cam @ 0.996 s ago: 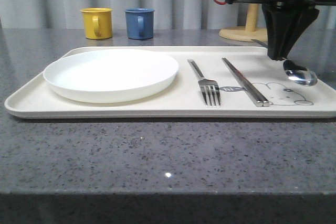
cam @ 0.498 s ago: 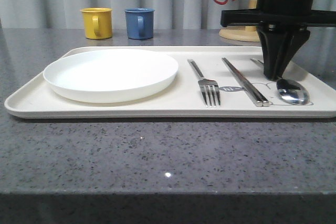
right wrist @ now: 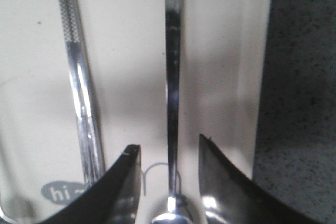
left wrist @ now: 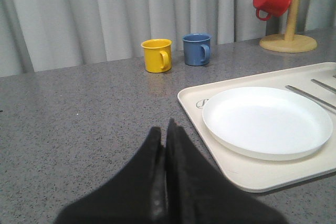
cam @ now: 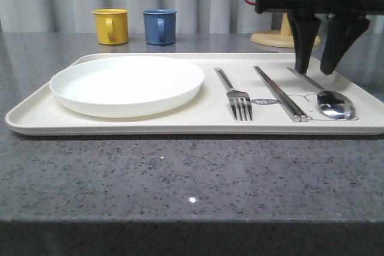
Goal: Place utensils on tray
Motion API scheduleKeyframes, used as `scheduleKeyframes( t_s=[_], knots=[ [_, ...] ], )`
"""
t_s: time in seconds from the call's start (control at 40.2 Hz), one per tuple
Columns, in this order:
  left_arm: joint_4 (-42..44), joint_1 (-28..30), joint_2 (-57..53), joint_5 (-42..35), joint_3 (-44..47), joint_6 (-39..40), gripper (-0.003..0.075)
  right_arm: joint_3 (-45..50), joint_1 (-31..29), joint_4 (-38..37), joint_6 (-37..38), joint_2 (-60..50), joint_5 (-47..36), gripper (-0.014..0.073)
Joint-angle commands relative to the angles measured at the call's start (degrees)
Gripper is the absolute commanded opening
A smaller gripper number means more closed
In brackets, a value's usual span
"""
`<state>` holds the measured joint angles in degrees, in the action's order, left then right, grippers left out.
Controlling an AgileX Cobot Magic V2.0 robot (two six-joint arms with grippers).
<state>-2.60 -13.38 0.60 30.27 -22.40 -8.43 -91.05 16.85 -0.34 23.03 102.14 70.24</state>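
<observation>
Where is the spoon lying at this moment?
In the front view the spoon lies flat on the right end of the tray, just right of the chopsticks, with the open right hand above its handle.

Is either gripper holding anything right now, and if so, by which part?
Nothing is held. The right gripper is open above the spoon, which lies on the tray. The left gripper is shut on nothing.

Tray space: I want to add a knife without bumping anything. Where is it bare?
On the tray, bare strips lie between plate and fork, and along the near rim. The right end is crowded: chopsticks, spoon, open right gripper above.
</observation>
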Motion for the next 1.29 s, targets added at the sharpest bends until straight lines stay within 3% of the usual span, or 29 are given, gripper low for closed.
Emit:
scheduleKeyframes(
  t_s=[0.0,0.124,0.299,0.498,0.797,1.27],
  knots=[
    [-0.6,0.1,0.7,-4.8,-1.3,0.4,-0.0018,-1.7,0.0,-1.4,-1.7,-7.6,3.4,0.0297],
    [-0.6,0.1,0.7,-4.8,-1.3,0.4,-0.0018,-1.7,0.0,-1.4,-6.0,-13.5,3.3,0.0253],
    [-0.6,0.1,0.7,-4.8,-1.3,0.4,-0.0018,0.1,0.0,-1.4,-10.2,-20.8,3.3,0.0090],
    [-0.6,0.1,0.7,-4.8,-1.3,0.4,-0.0018,14.0,0.0,-1.4,-10.4,-33.6,-8.8,-0.0049],
    [-0.6,0.1,0.7,-4.8,-1.3,0.4,-0.0018,41.6,0.0,-1.4,-13.3,-55.8,-31.2,-0.0061],
    [-0.6,0.1,0.7,-4.8,-1.3,0.4,-0.0018,66.0,0.0,-4.9,-14.2,-85.8,-45.4,-0.0061]
  ],
)
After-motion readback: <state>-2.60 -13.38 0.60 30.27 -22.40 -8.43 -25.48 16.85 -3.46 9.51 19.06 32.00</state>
